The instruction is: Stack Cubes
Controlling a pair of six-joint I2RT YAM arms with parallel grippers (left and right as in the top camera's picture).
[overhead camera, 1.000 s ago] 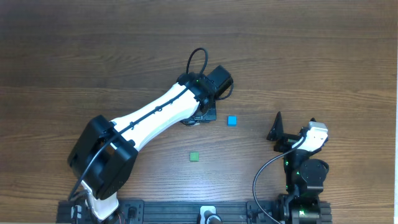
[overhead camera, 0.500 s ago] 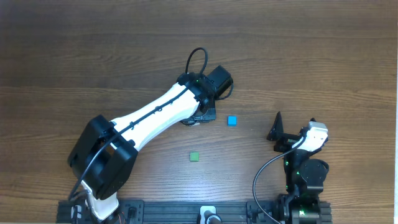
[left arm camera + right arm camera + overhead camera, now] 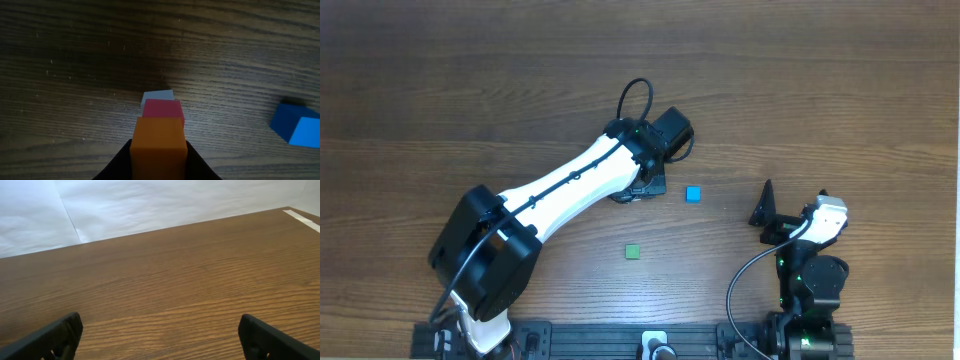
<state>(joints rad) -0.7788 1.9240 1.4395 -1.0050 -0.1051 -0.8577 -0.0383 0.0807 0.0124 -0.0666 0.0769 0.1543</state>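
My left gripper (image 3: pixel 159 167) is shut on an orange cube (image 3: pixel 159 144). Directly under it in the left wrist view are a red cube (image 3: pixel 164 107) and a white cube (image 3: pixel 157 95) beneath that; whether the orange cube rests on the red one I cannot tell. In the top view the left gripper (image 3: pixel 638 188) is at the table's middle, with the stack hidden under the wrist. A blue cube (image 3: pixel 693 193) (image 3: pixel 296 125) lies just right of it. A green cube (image 3: pixel 632 252) lies nearer the front. My right gripper (image 3: pixel 792 205) (image 3: pixel 162 335) stands open at the right, holding nothing.
The wooden table (image 3: pixel 470 80) is bare wood at the back and left. A white wall (image 3: pixel 150 205) rises behind the table's far edge in the right wrist view. The arms' black mounting rail (image 3: pixel 580 340) runs along the front.
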